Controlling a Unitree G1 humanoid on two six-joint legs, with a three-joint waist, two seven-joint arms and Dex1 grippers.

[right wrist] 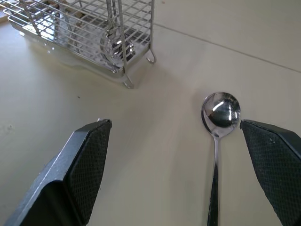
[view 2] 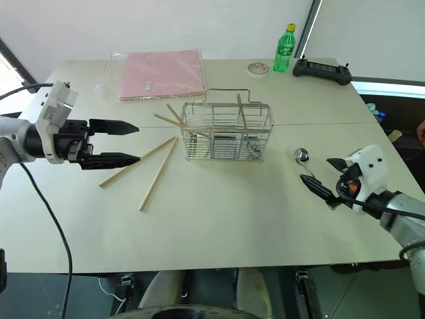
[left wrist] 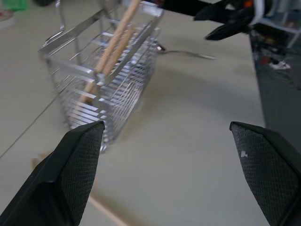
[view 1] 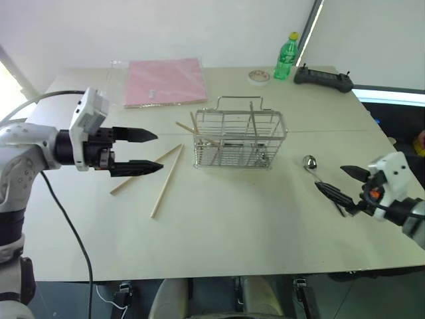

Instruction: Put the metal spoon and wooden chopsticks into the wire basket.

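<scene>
The spoon (right wrist: 221, 110) lies on the worktop (view 1: 265, 219) right of the basket (view 1: 239, 141), the middle of its handle hidden behind the right gripper (view 1: 342, 183). Two chopsticks (view 1: 166, 181) lie left of the basket, others leaning inside it. Both the right and the left gripper (view 1: 147, 151) have jaws wide apart and empty; the green bottle's (view 1: 286, 56) label is unreadable.

Place: a robot test room or lab, not a home kitchen.
Walls: bare white.
Table (view 1: 219, 226): plain, pale.
Controller (view 1: 323, 79): black handheld remote at the far edge.
Cable (view 1: 70, 229): trails from the arm.
</scene>
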